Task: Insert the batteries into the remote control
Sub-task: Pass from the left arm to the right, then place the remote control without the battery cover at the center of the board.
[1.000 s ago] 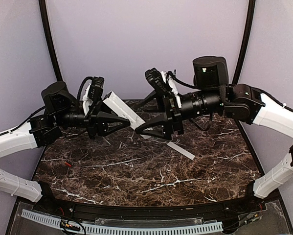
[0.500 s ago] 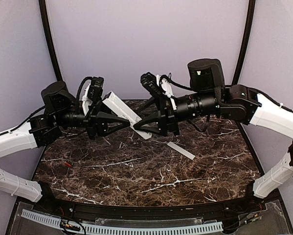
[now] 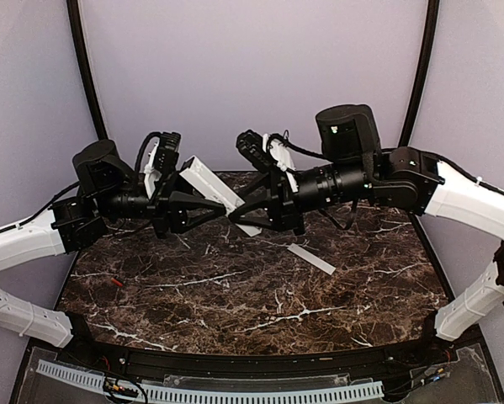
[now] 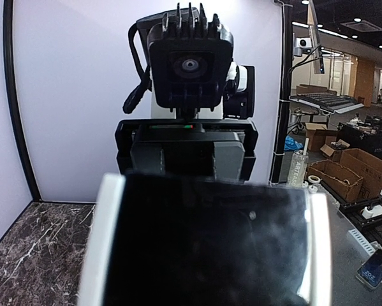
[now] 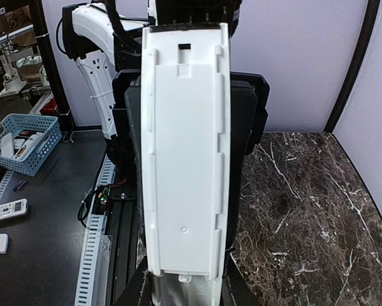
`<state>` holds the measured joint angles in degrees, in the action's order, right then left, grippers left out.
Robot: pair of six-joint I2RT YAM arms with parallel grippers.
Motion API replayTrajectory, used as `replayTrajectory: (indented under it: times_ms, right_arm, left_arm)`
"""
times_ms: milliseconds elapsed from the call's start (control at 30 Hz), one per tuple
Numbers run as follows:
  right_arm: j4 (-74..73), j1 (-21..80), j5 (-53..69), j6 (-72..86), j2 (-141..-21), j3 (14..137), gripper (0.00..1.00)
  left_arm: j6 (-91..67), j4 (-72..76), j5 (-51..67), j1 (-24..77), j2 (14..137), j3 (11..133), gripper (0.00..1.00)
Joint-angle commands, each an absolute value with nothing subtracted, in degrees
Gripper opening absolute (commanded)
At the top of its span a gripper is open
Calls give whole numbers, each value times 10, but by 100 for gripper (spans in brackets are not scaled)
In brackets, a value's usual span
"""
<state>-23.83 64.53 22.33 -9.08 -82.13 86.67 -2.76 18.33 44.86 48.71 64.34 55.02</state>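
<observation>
Both arms meet in mid-air above the far half of the marble table [image 3: 235, 311]. The remote control [image 3: 208, 181] hangs between them, clear of the tabletop. It is tilted, with its high end toward the back left and its low end toward the right arm.

Left gripper [image 3: 218, 210]: clenched on the remote control, reaching in from the left. In the right wrist view its black body sits directly behind the white bar at about mid-length.

Right gripper [image 3: 239, 217]: closed on the remote's lower end, reaching in from the right. In its own wrist view the dark fingers [image 5: 139, 290] lie against both long edges of the bar's near end. The pale, ribbed back of the remote control [image 5: 184, 146] runs straight away from the camera.

Left wrist view: a blurred dark surface with white borders [image 4: 203, 242] fills the lower half, too close to read clearly. The right arm's camera housing [image 4: 189, 64] faces it from just beyond.

On the table, a thin flat white strip [image 3: 310, 258] lies below and to the right of the grippers, well apart from the remote. One small red battery [image 3: 117, 284] lies near the left edge, under the left arm and untouched by either gripper.
</observation>
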Motion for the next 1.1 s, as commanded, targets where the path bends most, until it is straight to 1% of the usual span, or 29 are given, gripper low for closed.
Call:
replayTrajectory:
  times_ms: [0, 33, 67, 133, 167, 200, 233, 267, 300, 333, 467, 633, 800, 900, 933, 1000, 1067]
  right_arm:
    - [-232, 643, 183, -82, -801, 863, 0]
    - [-238, 635, 173, -65, -801, 863, 0]
    - [-247, 624, 163, -49, -802, 862, 0]
    - [-276, 596, 137, -6, -809, 859, 0]
    - [-295, 582, 115, 21, -817, 857, 0]
    - [-321, 568, 85, 48, -827, 855, 0]
    - [-344, 559, 49, 68, -839, 852, 0]
    - [-373, 555, 13, 83, -854, 849, 0]
    - [-400, 553, -19, 97, -868, 848, 0]
    - [-454, 553, -51, 120, -906, 847, 0]
    - [-466, 554, -50, 147, -951, 829, 0]
    - [-477, 560, -54, 161, -1006, 812, 0]
    - [-510, 574, -71, 168, -1065, 813, 0]
    - [-500, 578, -60, 170, -1076, 805, 0]
    - [-489, 578, -52, 171, -1077, 800, 0]
    - [-468, 578, -37, 174, -1078, 788, 0]
    - [-452, 578, -33, 179, -1081, 779, 0]
  left_arm:
    - [-33, 191, 439, 492, 635, 564, 31]
    - [-38, 190, 402, 492, 632, 563, 65]
    - [-44, 189, 382, 492, 629, 560, 89]
    - [-48, 186, 282, 492, 616, 554, 98]
    - [-49, 179, 253, 492, 606, 553, 98]
    - [-54, 173, 189, 492, 601, 551, 99]
    - [-57, 154, 154, 492, 593, 553, 99]
    - [-65, 140, 77, 491, 590, 557, 99]
    - [-72, 106, 42, 490, 585, 561, 99]
    - [-111, 49, -110, 485, 584, 575, 99]
    - [-211, -20, -230, 464, 567, 543, 99]
    - [-382, -96, -298, 416, 542, 475, 97]
    - [-550, -238, -351, 387, 543, 442, 97]
    - [-691, -333, -390, 383, 555, 442, 97]
    - [-716, -380, -391, 380, 565, 446, 97]
    - [-766, -430, -387, 367, 580, 458, 97]
    - [-787, -450, -374, 352, 588, 463, 97]
